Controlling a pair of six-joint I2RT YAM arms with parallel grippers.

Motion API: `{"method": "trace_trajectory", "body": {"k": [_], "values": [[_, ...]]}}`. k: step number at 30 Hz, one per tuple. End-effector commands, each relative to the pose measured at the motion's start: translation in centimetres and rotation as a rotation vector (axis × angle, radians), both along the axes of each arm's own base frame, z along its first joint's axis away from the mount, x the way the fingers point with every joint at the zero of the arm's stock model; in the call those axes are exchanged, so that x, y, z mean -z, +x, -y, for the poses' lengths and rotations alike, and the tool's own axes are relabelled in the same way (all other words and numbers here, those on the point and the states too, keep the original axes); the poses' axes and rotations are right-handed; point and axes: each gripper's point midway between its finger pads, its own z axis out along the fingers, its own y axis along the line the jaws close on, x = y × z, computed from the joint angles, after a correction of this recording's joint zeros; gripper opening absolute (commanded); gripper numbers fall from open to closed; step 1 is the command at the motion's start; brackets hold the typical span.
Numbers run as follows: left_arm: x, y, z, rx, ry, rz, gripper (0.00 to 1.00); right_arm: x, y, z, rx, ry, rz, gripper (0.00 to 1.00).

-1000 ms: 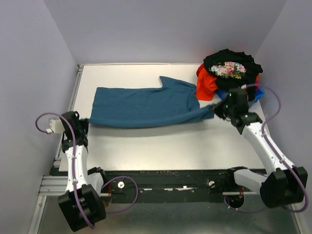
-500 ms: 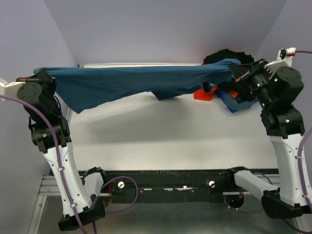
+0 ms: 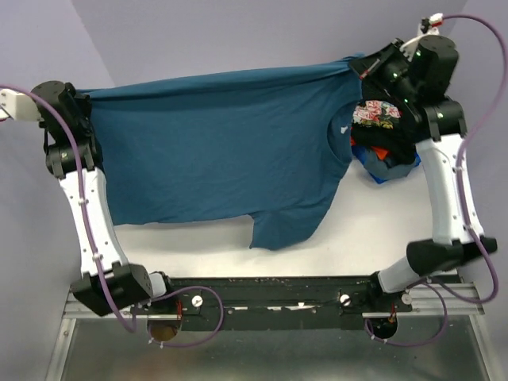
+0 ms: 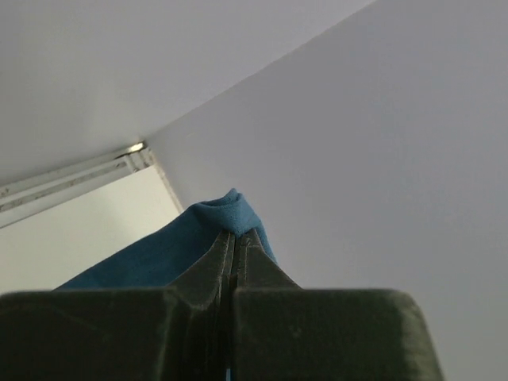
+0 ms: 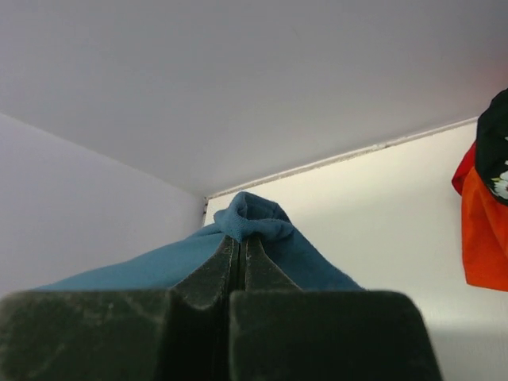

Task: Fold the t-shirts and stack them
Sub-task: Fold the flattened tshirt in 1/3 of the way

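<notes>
High above the table (image 3: 397, 230), we hold the teal-blue t-shirt (image 3: 214, 151) spread wide and hanging between our arms. Our left gripper (image 3: 81, 99) is pinched tight on one corner of the cloth, and our right gripper (image 3: 361, 66) on the other. Under our right arm, the black floral t-shirt (image 3: 375, 113) tops a heap at the table's far right.

I can read no text, label, brand or number in any of my views. The print on the black t-shirt (image 3: 377, 113) is floral, with no lettering I can make out.
</notes>
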Motion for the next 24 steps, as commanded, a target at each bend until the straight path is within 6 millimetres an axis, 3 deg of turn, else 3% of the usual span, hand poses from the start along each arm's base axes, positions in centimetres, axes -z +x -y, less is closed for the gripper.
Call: {"method": "trace_trajectory", "body": {"k": [1,8,11,13,15,19,22,24], "values": [[0.0,3.2,-2.3,-0.036,-0.026,-0.004,0.0,-2.8,3.2,0.2,0.016,0.023,0.055,0.01],[-2.0,8.0,-2.5,0.053,-0.055,0.042,0.0,-6.4,6.5,0.4,-0.067,0.086,0.154,0.01],[-2.5,8.6,-2.9,0.047,-0.041,0.029,0.0,-6.4,7.3,1.5,-0.085,0.127,0.156,0.01],[-1.3,8.9,-3.0,0.049,-0.055,0.013,0.0,-5.9,7.6,2.1,-0.072,0.121,0.146,0.01],[0.4,9.2,-3.0,0.068,-0.078,0.016,0.0,-4.6,7.9,2.1,-0.083,0.118,0.111,0.01],[6.9,9.1,-2.1,0.104,-0.142,-0.055,0.0,1.9,7.9,1.2,-0.128,0.126,-0.053,0.01],[12.0,7.0,-1.2,0.098,-0.183,-0.098,0.0,8.0,6.5,1.0,-0.141,0.136,-0.148,0.01],[14.3,4.8,-0.6,0.083,-0.191,-0.106,0.0,11.2,4.9,1.3,-0.119,0.139,-0.186,0.01]]}}
